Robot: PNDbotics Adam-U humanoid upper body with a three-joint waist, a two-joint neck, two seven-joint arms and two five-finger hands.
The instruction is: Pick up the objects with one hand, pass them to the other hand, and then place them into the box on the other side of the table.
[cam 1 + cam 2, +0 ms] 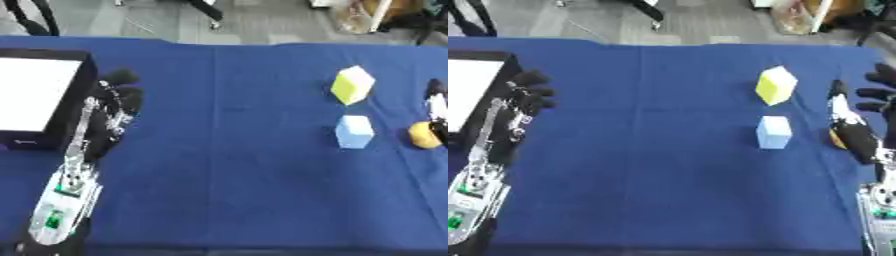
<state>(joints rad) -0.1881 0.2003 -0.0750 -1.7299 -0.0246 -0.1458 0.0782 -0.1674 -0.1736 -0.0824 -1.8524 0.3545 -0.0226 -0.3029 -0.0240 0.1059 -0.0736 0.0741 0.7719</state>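
Orange and rounded, a small object is seen at the blue-clothed counter's right edge, just beside the right hand, whose fingers appear straight, nothing held; the left hand, seemingly relaxed, lies beside the black white-lined box opposite

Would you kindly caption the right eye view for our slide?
Right hand open beside an orange object, with yellow cube and light blue cube waiting on the blue table.

The left hand lay forward with fingers relaxed; the right hand reached forward, fingers spread.
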